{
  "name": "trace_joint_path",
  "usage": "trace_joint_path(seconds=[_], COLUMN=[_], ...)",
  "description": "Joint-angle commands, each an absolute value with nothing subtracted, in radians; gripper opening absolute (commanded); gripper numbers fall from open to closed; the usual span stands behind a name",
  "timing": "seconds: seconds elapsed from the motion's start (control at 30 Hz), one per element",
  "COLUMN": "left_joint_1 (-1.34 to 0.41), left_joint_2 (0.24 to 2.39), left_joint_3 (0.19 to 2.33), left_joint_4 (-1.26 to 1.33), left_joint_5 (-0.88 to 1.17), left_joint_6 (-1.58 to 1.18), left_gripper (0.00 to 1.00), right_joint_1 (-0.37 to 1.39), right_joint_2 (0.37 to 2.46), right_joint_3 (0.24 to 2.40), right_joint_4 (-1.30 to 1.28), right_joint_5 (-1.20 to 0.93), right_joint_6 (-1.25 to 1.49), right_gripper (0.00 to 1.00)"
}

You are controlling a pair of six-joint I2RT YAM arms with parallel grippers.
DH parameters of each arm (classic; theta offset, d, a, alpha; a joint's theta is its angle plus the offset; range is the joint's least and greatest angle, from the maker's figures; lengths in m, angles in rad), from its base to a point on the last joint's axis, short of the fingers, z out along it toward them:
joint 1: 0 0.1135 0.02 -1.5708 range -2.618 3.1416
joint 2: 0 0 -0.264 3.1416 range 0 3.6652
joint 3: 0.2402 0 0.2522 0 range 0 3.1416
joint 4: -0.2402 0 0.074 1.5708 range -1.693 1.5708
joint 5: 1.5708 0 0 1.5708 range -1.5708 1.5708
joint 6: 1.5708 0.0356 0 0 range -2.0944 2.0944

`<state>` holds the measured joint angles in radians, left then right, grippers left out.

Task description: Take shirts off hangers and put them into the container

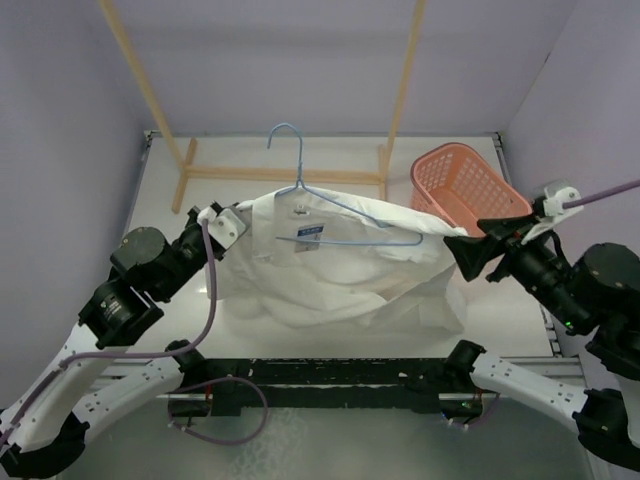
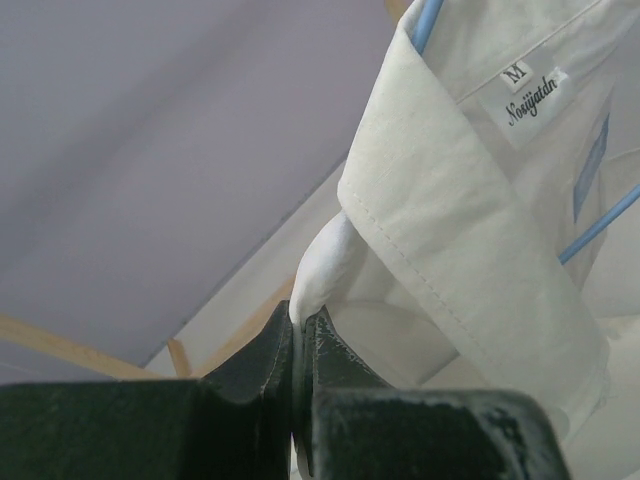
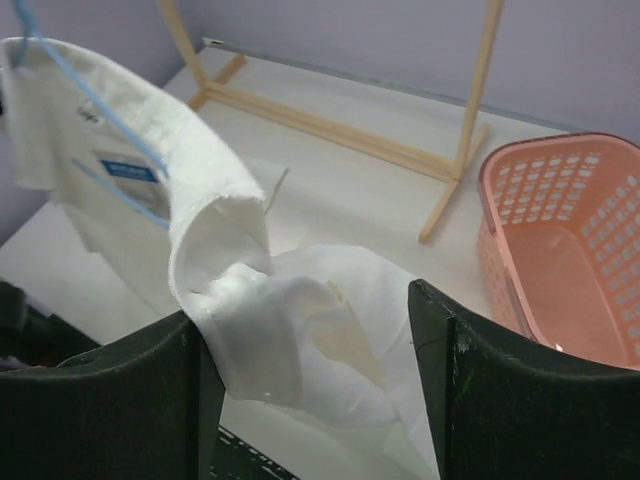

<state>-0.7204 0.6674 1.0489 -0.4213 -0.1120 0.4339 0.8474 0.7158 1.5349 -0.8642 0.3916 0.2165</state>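
The white shirt (image 1: 330,270) hangs stretched above the table between my two grippers, still on the light-blue hanger (image 1: 300,190), whose hook sticks up behind the collar. My left gripper (image 1: 222,222) holds the shirt's left end. In the left wrist view it (image 2: 298,315) is shut on a pinched fold of cloth below the collar (image 2: 450,200), with the hanger wire (image 2: 600,225) beside the label. My right gripper (image 1: 458,248) is at the shirt's right end. In its own view the jaws (image 3: 305,303) stand wide apart, with bunched shirt cloth (image 3: 290,330) loose between them. The orange-pink container (image 1: 470,190) stands behind the right gripper.
A tan wooden rack (image 1: 285,175) stands at the back of the table, its poles rising on both sides. In the right wrist view its foot bar (image 3: 330,125) runs just left of the basket's rim (image 3: 560,142). Lilac walls close off the back and sides.
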Motion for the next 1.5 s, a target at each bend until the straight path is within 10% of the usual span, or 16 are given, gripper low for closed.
trace_joint_path(seconds=[0.0,0.27,0.67,0.9,1.47], left_joint_1=[-0.716,-0.716,-0.716,-0.716,-0.716], left_joint_2=[0.722,0.643,0.617,0.626,0.600], left_joint_3=[1.071,1.026,1.054,0.983,0.854], left_joint_4=[-0.230,-0.199,-0.291,-0.234,-0.104], left_joint_5=[-0.166,0.018,0.021,0.056,0.166], left_joint_6=[0.464,0.450,0.465,0.480,0.465], left_gripper=[0.00,0.00,0.00,0.00,0.00], right_joint_1=[0.844,0.845,0.845,0.845,0.846], right_joint_2=[0.737,0.796,0.764,0.751,0.809], right_joint_3=[1.618,1.554,1.497,1.584,1.516], right_joint_4=[-0.951,-1.070,-0.849,-0.957,-0.801], right_joint_5=[0.207,0.515,0.186,0.344,-0.149], right_joint_6=[0.284,0.358,0.266,0.232,0.195], right_gripper=[0.70,0.68,0.56,0.49,0.51])
